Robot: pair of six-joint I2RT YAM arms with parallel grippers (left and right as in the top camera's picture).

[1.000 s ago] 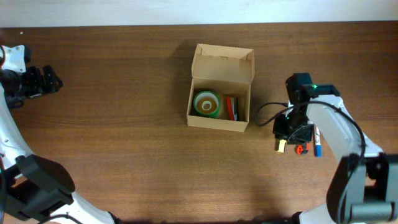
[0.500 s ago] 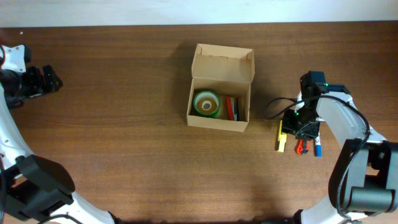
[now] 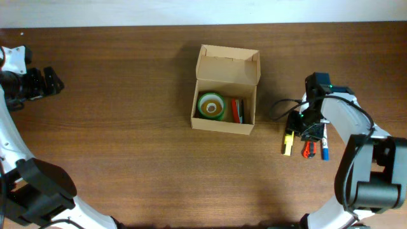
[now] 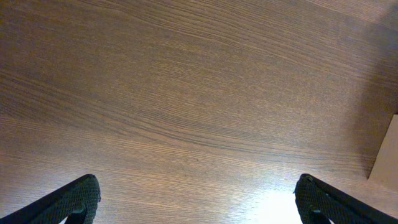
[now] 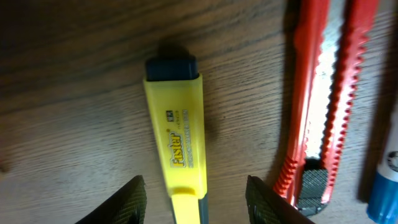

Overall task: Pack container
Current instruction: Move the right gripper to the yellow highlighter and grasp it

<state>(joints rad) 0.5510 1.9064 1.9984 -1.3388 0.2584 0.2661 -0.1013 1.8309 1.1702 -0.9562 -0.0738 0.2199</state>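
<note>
Tan cardboard container (image 3: 222, 123) sits open mid-table, its lid flap standing at the far side, with a green tape roll (image 3: 211, 105) and a red item (image 3: 236, 109) already inside. Change noted: over the last second the right gripper (image 5: 200, 196) has shifted slightly right above the yellow highlighter (image 5: 177, 134), jaws widening. They now stand spread either side of its smooth plastic barrel, not touching. Judgement: a pick is being set up, no grasp yet. A ridged red cutter (image 5: 323, 99) and blue marker (image 5: 385, 180) lie just right. Left gripper (image 4: 199, 199) hangs spread wide over bare wood, far left.
</note>
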